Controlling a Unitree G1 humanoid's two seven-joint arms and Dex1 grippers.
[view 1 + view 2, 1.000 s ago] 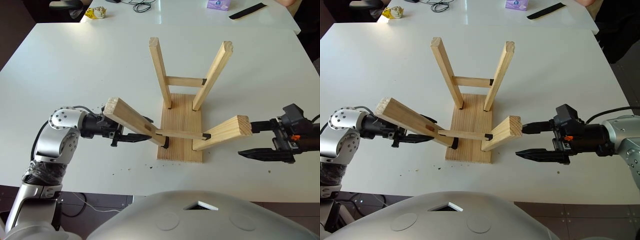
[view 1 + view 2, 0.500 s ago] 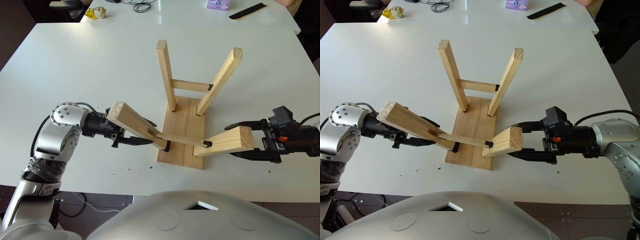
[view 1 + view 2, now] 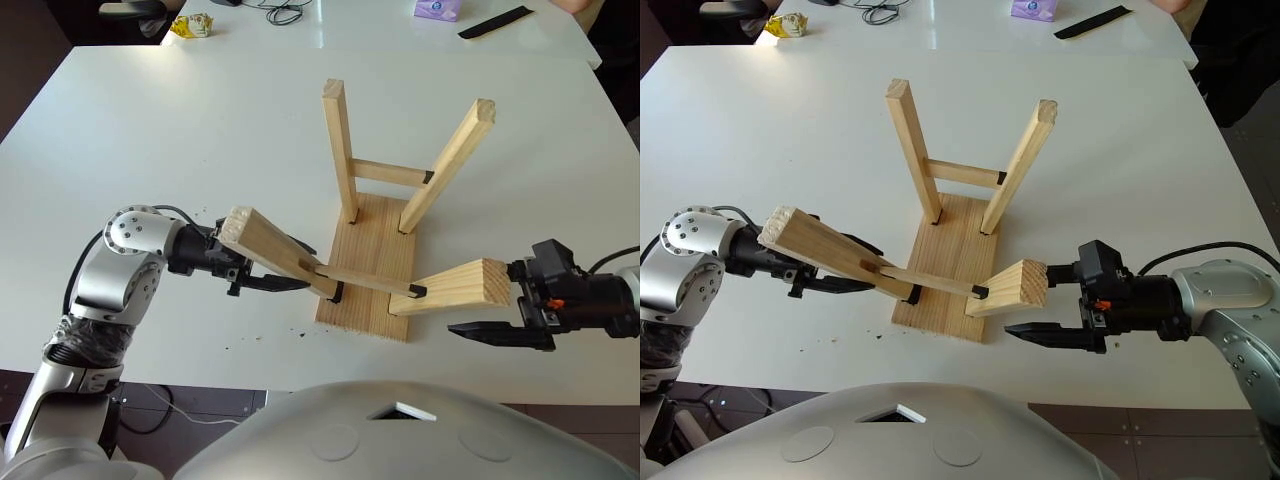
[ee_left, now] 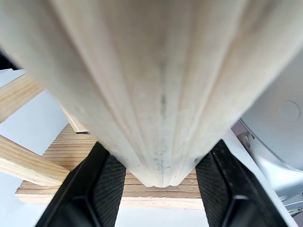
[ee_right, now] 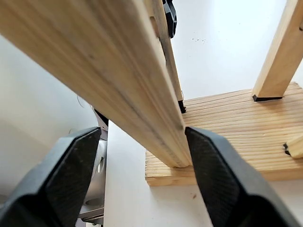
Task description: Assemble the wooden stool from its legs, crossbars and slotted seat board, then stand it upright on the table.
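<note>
From the head camera, the wooden stool (image 3: 375, 240) lay upside down on the white tabletop (image 3: 150, 130), with its slotted seat board (image 3: 360, 310) flat on the surface and its legs splayed upward. The two far legs (image 3: 340, 150) (image 3: 447, 165) stood steep, joined by the far crossbar (image 3: 390, 173). The left near leg (image 3: 262, 238) and right near leg (image 3: 455, 288) leaned low toward the robot, linked by the near crossbar (image 3: 365, 281). The left gripper (image 3: 305, 265) was at the stool's left, its fingers pinching the left near leg partway along it. The right gripper (image 3: 1030, 298) sat at the free end of the right near leg, fingers spread, one above the wood and one below it with a gap. A small yellow object (image 3: 190, 25), a purple box (image 3: 437, 9) and a black strip (image 3: 495, 22) lay near the tabletop's far edge, well apart from the stool. In the left wrist view, both black fingers (image 4: 94, 189) pressed against opposite sides of the leg, with the seat board beyond. In the right wrist view, the fingers (image 5: 66, 179) flanked the right near leg; that one stood clear of the wood, and I could not tell whether the other touched it.
</note>
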